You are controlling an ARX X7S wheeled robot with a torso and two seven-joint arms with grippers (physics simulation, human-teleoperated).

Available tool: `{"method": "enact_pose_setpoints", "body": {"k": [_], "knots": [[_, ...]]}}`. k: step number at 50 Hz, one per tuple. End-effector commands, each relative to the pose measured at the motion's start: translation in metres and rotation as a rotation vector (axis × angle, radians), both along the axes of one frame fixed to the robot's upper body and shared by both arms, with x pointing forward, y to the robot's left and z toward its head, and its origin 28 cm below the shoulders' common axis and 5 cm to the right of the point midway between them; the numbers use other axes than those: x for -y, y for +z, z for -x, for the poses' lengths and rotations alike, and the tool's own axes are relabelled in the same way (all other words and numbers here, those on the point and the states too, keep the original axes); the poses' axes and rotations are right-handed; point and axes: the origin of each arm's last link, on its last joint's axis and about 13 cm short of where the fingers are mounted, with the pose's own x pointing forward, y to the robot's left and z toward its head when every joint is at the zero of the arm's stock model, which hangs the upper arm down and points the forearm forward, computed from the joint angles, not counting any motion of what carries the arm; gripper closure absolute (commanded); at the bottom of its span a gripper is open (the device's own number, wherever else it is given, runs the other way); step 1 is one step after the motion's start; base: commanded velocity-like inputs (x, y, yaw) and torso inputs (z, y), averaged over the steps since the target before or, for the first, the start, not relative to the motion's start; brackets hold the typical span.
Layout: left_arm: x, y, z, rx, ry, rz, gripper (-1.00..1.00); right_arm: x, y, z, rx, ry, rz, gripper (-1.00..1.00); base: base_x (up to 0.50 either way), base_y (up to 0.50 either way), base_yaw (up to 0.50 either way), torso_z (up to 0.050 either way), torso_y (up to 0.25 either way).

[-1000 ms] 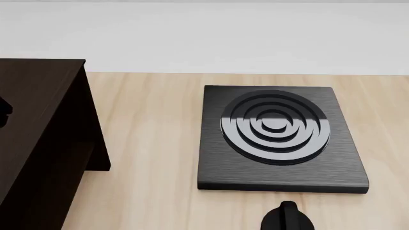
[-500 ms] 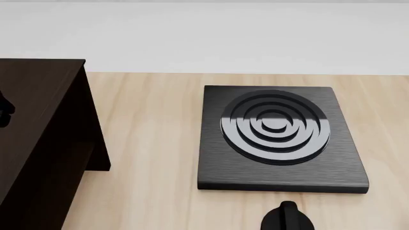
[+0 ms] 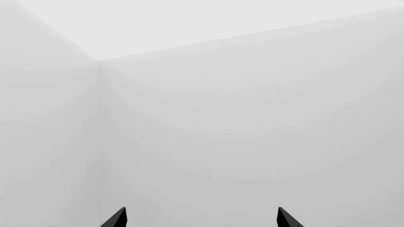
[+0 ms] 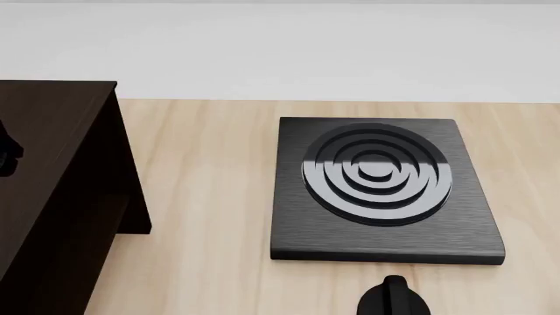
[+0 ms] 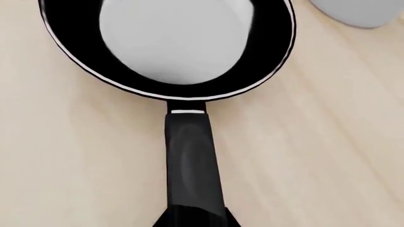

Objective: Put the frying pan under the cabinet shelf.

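The frying pan (image 5: 177, 42), black with a glossy rim and a whitish inside, fills the right wrist view, lying over the light wooden table. Its long black handle (image 5: 189, 161) runs straight into my right gripper (image 5: 196, 216), whose dark fingers meet on the handle's end. The pan is out of the head view. The cabinet shelf (image 4: 52, 170), dark brown, stands at the left of the head view. My left gripper (image 3: 200, 220) faces bare pale walls, its two tips far apart and nothing between them.
A square black stove plate (image 4: 376, 170) with concentric rings lies on the wooden table (image 4: 210, 197) right of the cabinet. A pale rounded object (image 5: 360, 12) sits beside the pan. A black stove knob shows at the bottom (image 4: 394, 298) and a black arm part at the left edge (image 4: 7, 154).
The black left arm part over the cabinet has crept slightly to the right. Nothing else has moved.
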Motion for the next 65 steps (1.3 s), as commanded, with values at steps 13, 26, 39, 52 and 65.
{"method": "enact_pose_setpoints", "body": {"k": [13, 26, 39, 52, 65], "knots": [[0.000, -0.001, 0.002, -0.004, 0.000, -0.001, -1.00, -0.001, 0.005, -0.001, 0.050, 0.015, 0.030, 1.00, 0.00, 0.00, 0.00, 0.000, 0.000], [0.001, 0.002, 0.002, -0.005, -0.001, -0.001, -1.00, -0.008, 0.031, 0.006, 0.143, 0.038, 0.118, 1.00, 0.00, 0.00, 0.00, 0.000, 0.001], [0.000, 0.006, 0.004, -0.001, 0.001, 0.002, -1.00, -0.018, 0.049, 0.007, 0.203, 0.108, 0.191, 1.00, 0.00, 0.00, 0.00, 0.000, 0.001], [0.000, -0.001, 0.005, 0.002, -0.001, 0.006, -1.00, -0.036, 0.071, 0.006, 0.263, 0.191, 0.274, 1.00, 0.00, 0.00, 0.00, 0.000, 0.002], [-0.002, 0.000, 0.008, 0.005, 0.005, 0.010, -1.00, -0.058, 0.090, -0.010, 0.309, 0.312, 0.326, 1.00, 0.00, 0.00, 0.00, 0.000, 0.001]]}}
